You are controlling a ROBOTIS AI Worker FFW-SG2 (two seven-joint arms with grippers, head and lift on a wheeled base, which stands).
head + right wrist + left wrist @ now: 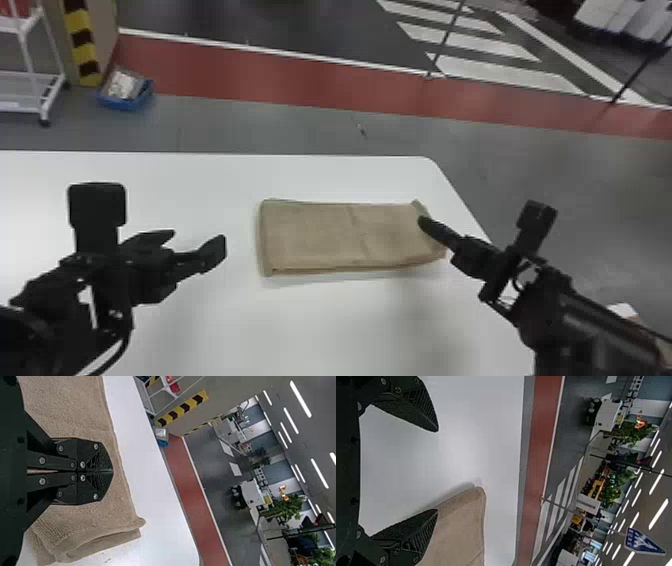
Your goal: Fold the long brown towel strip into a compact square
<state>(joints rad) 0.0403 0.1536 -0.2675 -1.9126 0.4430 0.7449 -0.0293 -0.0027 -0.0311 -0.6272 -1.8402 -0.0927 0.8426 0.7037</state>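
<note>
The towel [320, 235] is laid flat on the table [175, 180], near its right edge. To its left, the left gripper [197, 239] is held apart from it; over its right end, the right gripper [424, 220] is positioned. Behind the table, at the far left, a cart [30, 107] is stationed on the floor [240, 127], with a bin [126, 104] set to its right, beside the foot of a pillar [106, 40].

Left arm [112, 287] holds jaws apart, right arm [547, 295] jaws together, apparently angled down.
</note>
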